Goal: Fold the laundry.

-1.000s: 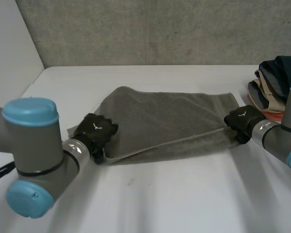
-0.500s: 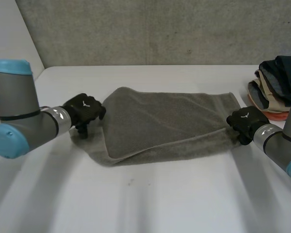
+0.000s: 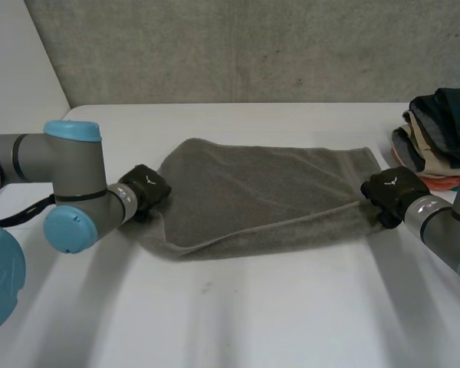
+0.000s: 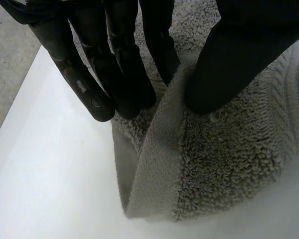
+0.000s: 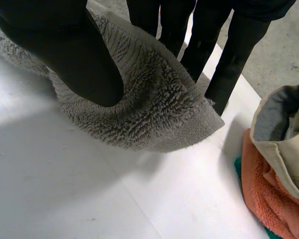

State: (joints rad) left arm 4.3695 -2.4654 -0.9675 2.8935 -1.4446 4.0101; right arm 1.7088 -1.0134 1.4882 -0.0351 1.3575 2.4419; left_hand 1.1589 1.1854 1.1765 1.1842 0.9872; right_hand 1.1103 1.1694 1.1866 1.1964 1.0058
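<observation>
Towel [image 3: 261,192], grey and half folded, lies across the middle of the white table [image 3: 276,307]. At its left end the left hand [image 3: 146,188] pinches a raised fold between fingers [image 4: 89,74] and thumb. At its right corner the right hand [image 3: 391,192] grips it, thumb on top, fingers behind. A clothes pile [image 3: 437,138] sits nearby.

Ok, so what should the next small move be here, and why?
Probably raise the left hand a little and begin drawing its end out away from the right hand. The grey towel already lies folded once on the table, and each hand pinches one end between thumb and fingers, so the towel looks ready to be pulled out and spread.
</observation>
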